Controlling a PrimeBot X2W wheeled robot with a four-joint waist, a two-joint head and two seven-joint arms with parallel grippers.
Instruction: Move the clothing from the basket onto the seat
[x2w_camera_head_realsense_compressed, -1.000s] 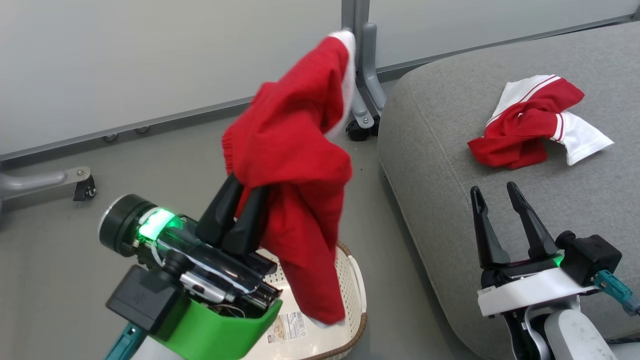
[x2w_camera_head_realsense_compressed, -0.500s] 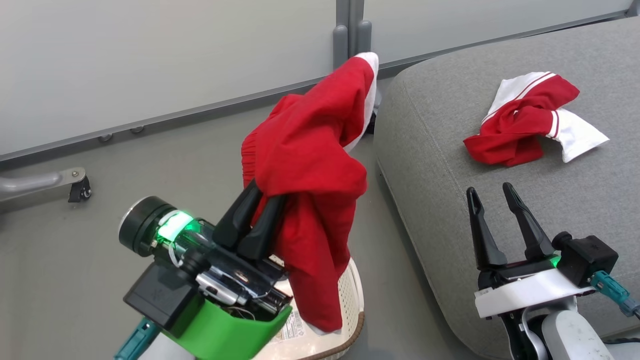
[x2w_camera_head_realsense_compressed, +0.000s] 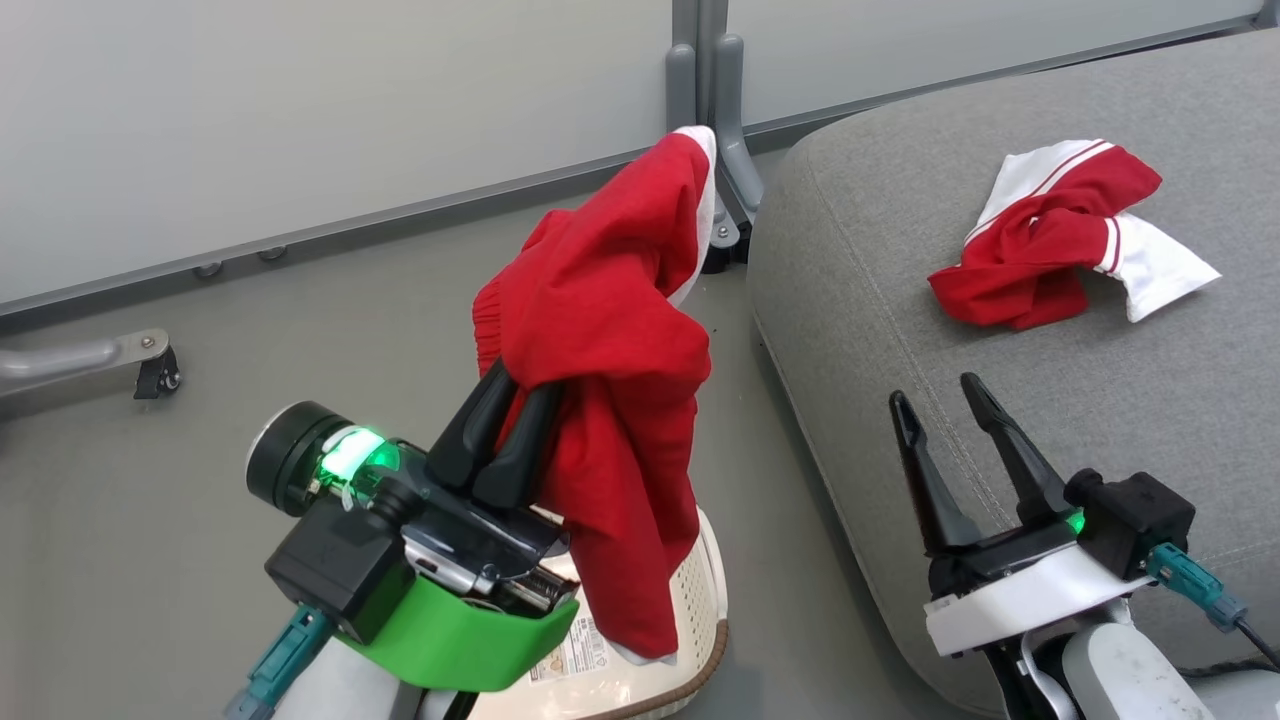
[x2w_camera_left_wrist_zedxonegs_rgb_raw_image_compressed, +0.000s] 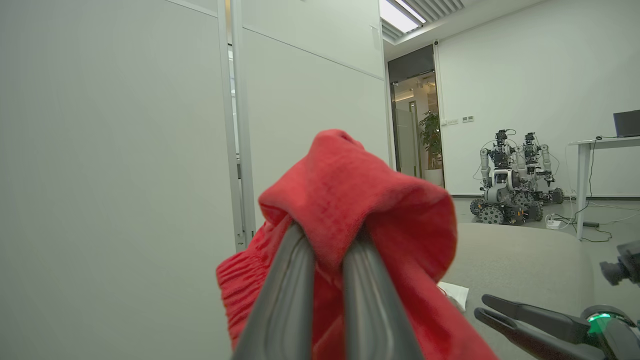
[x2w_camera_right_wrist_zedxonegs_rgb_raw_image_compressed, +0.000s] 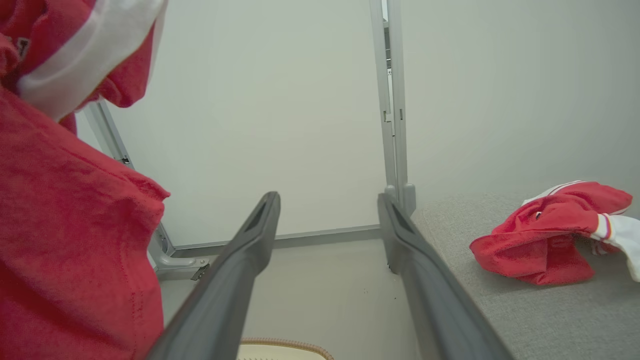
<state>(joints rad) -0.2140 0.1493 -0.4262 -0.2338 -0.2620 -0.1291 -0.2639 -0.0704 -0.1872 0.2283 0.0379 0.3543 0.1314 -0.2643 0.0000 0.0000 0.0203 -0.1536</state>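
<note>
- This is a robotics lab set up in office space.
- Pale partition panels (x2w_camera_head_realsense_compressed: 350, 120) stand on grey metal feet with castors (x2w_camera_head_realsense_compressed: 150, 376) over a smooth grey floor (x2w_camera_head_realsense_compressed: 300, 300).
- Far off to the right, other wheeled robots (x2w_camera_left_wrist_zedxonegs_rgb_raw_image_compressed: 507, 185) are parked by a white wall.
- Near them is a white desk (x2w_camera_left_wrist_zedxonegs_rgb_raw_image_compressed: 597, 144) bearing a laptop (x2w_camera_left_wrist_zedxonegs_rgb_raw_image_compressed: 627, 123), with cables trailing on the floor.
- A potted plant (x2w_camera_left_wrist_zedxonegs_rgb_raw_image_compressed: 430, 132) stands by a far doorway, under ceiling strip lights (x2w_camera_left_wrist_zedxonegs_rgb_raw_image_compressed: 400, 15).
- A grey upholstered seat (x2w_camera_head_realsense_compressed: 1000, 430) sits near, on the right.

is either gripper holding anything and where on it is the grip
The left gripper holds a red garment, fingers pinching a bunched fold partway along it, cloth draping both sides. The right gripper is open and empty.
</note>
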